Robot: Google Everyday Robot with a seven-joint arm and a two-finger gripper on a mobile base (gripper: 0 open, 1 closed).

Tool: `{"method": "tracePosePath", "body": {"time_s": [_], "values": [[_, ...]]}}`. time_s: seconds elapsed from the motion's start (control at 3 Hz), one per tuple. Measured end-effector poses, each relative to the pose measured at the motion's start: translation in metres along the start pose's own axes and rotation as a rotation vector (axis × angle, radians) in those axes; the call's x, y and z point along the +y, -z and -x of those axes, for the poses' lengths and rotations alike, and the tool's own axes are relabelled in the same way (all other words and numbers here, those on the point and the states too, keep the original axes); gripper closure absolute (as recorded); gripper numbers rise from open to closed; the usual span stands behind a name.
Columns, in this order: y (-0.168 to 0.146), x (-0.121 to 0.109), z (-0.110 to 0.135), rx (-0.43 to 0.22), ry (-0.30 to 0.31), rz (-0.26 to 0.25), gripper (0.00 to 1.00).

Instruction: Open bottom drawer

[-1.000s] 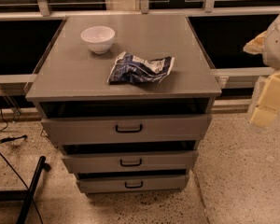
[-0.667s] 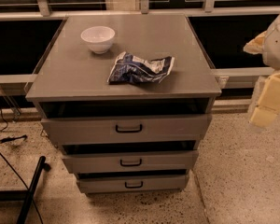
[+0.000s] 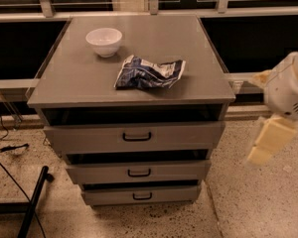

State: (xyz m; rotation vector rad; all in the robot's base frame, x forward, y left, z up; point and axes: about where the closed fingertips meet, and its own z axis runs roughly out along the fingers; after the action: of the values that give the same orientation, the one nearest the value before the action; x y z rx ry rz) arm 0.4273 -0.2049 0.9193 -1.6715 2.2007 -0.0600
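A grey cabinet point(image 3: 139, 90) has three drawers. The bottom drawer point(image 3: 104, 196) is the lowest and looks narrowest, with a small black bar handle point(image 3: 142, 196). Above it sit the middle drawer point(image 3: 99, 173) and the top drawer point(image 3: 89, 138); all three fronts stand slightly out from the frame. My gripper point(image 3: 269, 140), pale yellow, hangs off the white arm point(image 3: 288, 86) at the right edge, well right of the cabinet and at about the height of the top drawer, touching nothing.
A white bowl point(image 3: 104, 41) and a crumpled blue and white snack bag point(image 3: 149, 72) lie on the cabinet top. A black pole point(image 3: 32, 202) and cables point(image 3: 5, 148) lie on the speckled floor at left. A railing and dark windows run behind.
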Motion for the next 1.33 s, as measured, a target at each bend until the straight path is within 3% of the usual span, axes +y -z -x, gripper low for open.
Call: {"method": "tracePosePath", "body": {"time_s": [0.33, 0.67, 1.33], "values": [[-0.078, 0.023, -0.020, -0.058, -0.053, 0.039, 0.00], [-0.143, 0.043, -0.039, -0.068, -0.109, 0.133, 0.00], [-0.173, 0.058, -0.050, -0.089, -0.129, 0.191, 0.00]]}}
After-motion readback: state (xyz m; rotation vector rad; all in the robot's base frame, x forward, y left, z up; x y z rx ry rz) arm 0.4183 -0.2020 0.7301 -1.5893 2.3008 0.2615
